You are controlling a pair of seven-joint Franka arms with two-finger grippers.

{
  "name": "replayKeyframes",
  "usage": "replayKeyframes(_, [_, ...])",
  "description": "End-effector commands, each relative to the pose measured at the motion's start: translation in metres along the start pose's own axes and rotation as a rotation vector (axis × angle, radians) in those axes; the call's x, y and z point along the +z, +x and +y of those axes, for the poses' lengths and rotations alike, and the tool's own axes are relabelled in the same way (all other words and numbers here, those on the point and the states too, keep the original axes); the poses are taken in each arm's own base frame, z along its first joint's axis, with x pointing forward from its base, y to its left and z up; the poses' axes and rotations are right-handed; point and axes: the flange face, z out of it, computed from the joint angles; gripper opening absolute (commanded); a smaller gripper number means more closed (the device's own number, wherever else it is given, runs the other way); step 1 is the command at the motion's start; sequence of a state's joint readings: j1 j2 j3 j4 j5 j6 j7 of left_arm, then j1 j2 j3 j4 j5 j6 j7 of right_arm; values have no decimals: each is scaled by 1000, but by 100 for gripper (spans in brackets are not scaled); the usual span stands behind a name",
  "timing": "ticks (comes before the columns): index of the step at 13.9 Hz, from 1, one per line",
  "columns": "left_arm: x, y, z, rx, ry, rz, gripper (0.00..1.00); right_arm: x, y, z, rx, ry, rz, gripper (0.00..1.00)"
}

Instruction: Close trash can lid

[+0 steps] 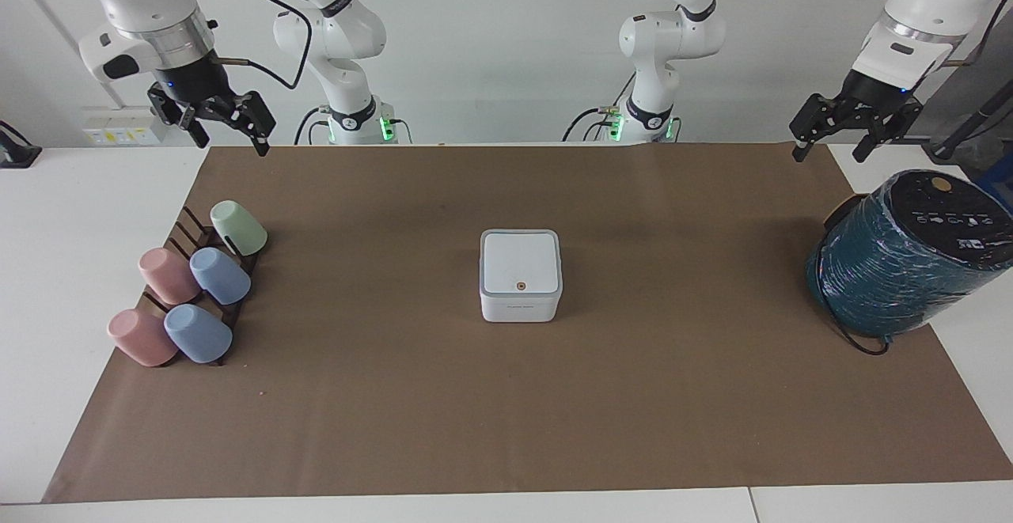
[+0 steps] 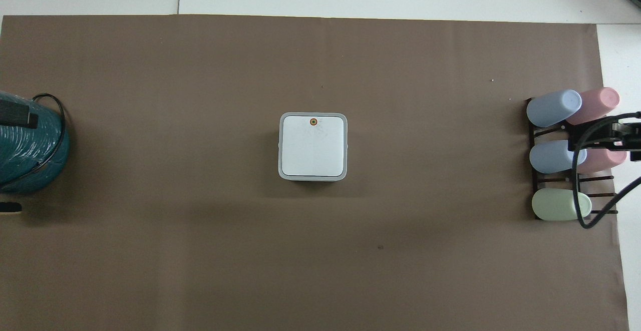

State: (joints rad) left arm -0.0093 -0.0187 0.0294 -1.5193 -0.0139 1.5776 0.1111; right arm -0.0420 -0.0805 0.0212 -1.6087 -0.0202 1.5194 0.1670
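Note:
The trash can [image 1: 520,306] is a small white cube with a grey rim in the middle of the brown paper; it also shows in the overhead view [image 2: 312,177]. Its lid [image 1: 521,260] lies flat and shut on top, also in the overhead view [image 2: 313,148]. The orange dot sits at the lid's edge farther from the robots. My left gripper [image 1: 826,151] hangs open and empty over the paper's corner at the left arm's end. My right gripper [image 1: 231,143] hangs open and empty over the paper's corner at the right arm's end. Both are well away from the can.
A large teal wrapped cylinder [image 1: 902,258] with a black cable lies at the left arm's end of the table. A dark rack [image 1: 184,230] with several pastel cups stands at the right arm's end. Brown paper [image 1: 506,412] covers the table.

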Motion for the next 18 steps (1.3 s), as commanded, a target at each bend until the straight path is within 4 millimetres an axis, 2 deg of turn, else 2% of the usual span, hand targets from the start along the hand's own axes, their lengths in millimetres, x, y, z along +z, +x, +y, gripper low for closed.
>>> replayKeyframes(1, [-2,-6,1,3,4,-12,100,0,-8,1,-21,1,-1,100])
replayKeyframes(9, [-4,-14,5,9,1,-50,100,0,-8,1,-21,2,-1,100])
replayKeyframes(12, [-4,-18,0,1,-3,-65,100,0,-8,1,-16,1,-1,100])
replayKeyframes(18, [2,-19,7,9,-7,-91,100,0,-8,1,-22,2,-1,100])
